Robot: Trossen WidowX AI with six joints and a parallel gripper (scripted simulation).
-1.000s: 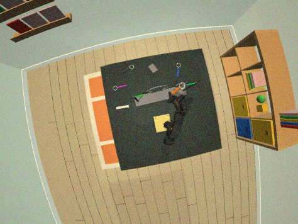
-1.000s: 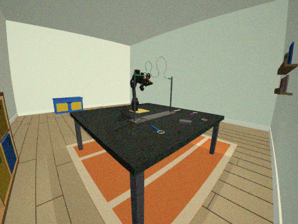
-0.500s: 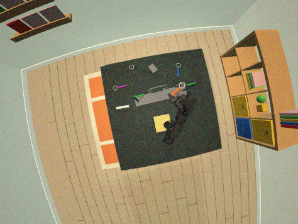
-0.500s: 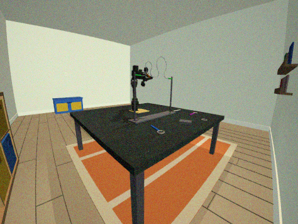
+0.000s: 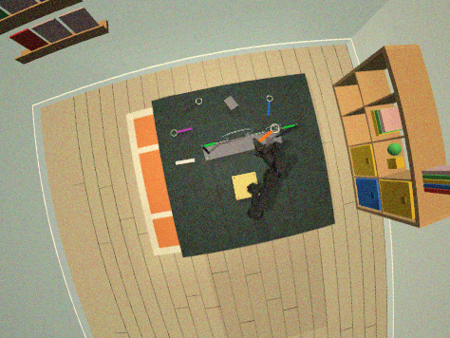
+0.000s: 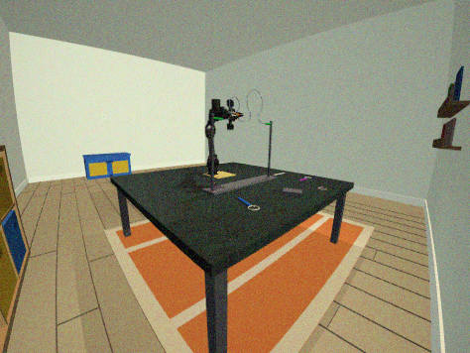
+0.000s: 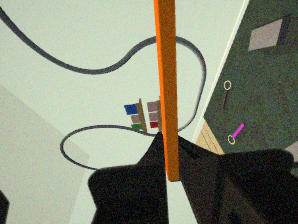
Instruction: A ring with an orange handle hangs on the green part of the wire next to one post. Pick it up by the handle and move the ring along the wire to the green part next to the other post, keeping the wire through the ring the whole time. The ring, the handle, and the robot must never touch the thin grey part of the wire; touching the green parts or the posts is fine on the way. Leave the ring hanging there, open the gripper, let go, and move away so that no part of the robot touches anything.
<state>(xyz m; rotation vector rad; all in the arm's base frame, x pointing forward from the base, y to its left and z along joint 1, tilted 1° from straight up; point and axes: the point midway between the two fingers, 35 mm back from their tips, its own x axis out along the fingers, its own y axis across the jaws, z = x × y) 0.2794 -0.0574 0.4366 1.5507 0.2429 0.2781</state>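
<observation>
Wrist view: orange handle (image 5: 266, 136) (image 7: 169, 90) seemingly between tool (image 5: 258, 142) (image 7: 163, 135) fingertips.

The arm (image 5: 271, 178) (image 6: 211, 144) is black throughout, slim along its links and thicker at its rounded joints. In the exterior view, a blocky dark housing (image 6: 216, 105) sits at its top, with smaller dark blocks to the right. The gripper (image 5: 258, 141) (image 6: 241, 115) (image 7: 163, 135) is black too; in the wrist view its parts have broad, rounded shoulders and narrow to wedge-shaped tips, the right side showing a faint brownish tint. Finer surface details are too grainy to tell.
</observation>
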